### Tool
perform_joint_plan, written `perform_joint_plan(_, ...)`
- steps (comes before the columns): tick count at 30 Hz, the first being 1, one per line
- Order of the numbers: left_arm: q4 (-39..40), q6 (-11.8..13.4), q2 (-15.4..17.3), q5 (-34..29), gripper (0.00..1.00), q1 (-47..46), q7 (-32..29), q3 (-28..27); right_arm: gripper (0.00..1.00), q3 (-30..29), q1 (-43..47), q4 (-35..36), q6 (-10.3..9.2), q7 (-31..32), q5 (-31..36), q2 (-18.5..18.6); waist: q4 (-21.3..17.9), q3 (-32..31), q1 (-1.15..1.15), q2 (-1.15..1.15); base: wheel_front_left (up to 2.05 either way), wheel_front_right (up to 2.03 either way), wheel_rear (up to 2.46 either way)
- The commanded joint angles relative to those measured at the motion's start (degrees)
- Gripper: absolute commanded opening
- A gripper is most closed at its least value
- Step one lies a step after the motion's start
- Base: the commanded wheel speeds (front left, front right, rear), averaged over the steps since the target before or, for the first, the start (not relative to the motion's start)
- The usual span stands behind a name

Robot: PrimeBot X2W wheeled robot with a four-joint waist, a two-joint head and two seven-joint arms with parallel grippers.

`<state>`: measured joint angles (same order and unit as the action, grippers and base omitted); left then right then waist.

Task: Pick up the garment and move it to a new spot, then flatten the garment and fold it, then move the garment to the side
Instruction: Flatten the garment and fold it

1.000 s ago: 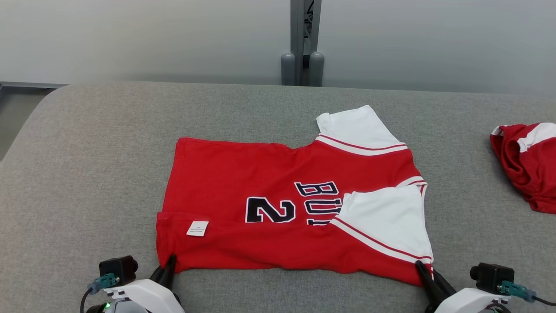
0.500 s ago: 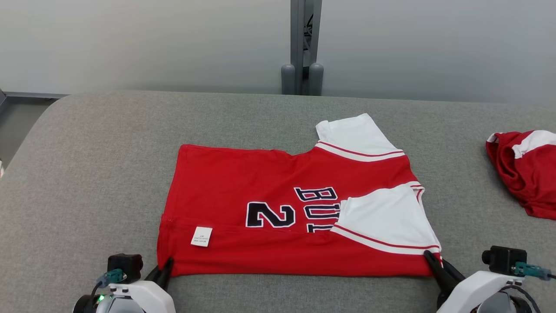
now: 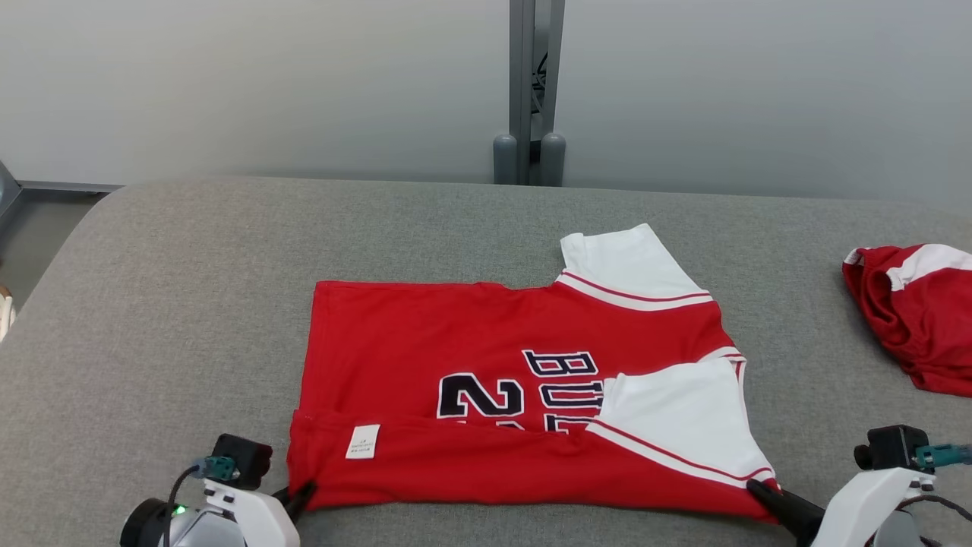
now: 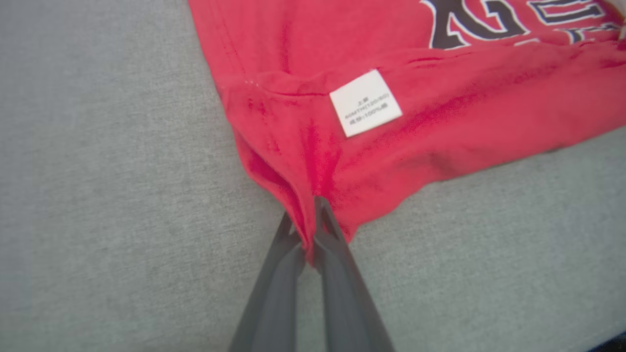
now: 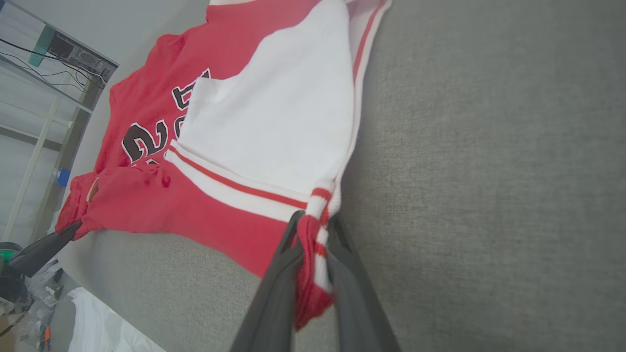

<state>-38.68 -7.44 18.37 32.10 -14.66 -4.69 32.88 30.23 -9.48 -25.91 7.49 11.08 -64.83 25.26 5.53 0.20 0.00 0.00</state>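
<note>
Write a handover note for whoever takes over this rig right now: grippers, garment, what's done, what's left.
Left gripper: jaws shut on the jersey at its near-left corner.
Right gripper: jaws shut on its near-right corner, by the striped trim.
Jersey lies spread on the grey table; near edge and near sleeve folded over, far sleeve out. A second red garment sits far right.
Done: laid flat, first fold begun.
Left: finish folding, move aside.

On the red garment [image 3: 425, 342] we read a black, white-edged numeral [image 3: 480, 396] "2" and beside it the letters [image 3: 560, 363] "BU"; the folded-over near edge hides most of the rest. The white tag [image 4: 366, 102] on its folded hem carries small blurred print; we make out only "100%".
</note>
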Motion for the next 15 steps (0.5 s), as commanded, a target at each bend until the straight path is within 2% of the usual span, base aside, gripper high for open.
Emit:
perform_joint_plan(1,2.97,-0.01,3.13,2.27,0.0,0.23,-2.23,1.5,0.0,-0.23,0.71,1.45,0.02,2.63,-1.66,1.9,0.06,-0.19,0.0,0.0,0.0,0.0,0.0)
perform_joint_plan(6,10.32,-0.02,9.96,6.43,0.0,0.42,-7.96,5.15,0.0,-1.64,2.49,4.5,0.02,9.99,-6.46,4.97,0.01,-0.49,0.0,0.0,0.0,0.0,0.0)
perform_joint_plan(7,10.32,-0.02,9.96,6.43,0.0,0.42,-7.96,5.15,0.0,-1.64,2.49,4.5,0.02,9.99,-6.46,4.97,0.01,-0.49,0.0,0.0,0.0,0.0,0.0)
perform_joint_plan(15,19.72,0.01,18.35,13.11,0.0,1.51,-18.86,9.49,0.0,-2.52,7.74,7.9,0.01,23.19,-10.96,9.34,0.28,-0.79,0.0,0.0,0.0,0.0,0.0)
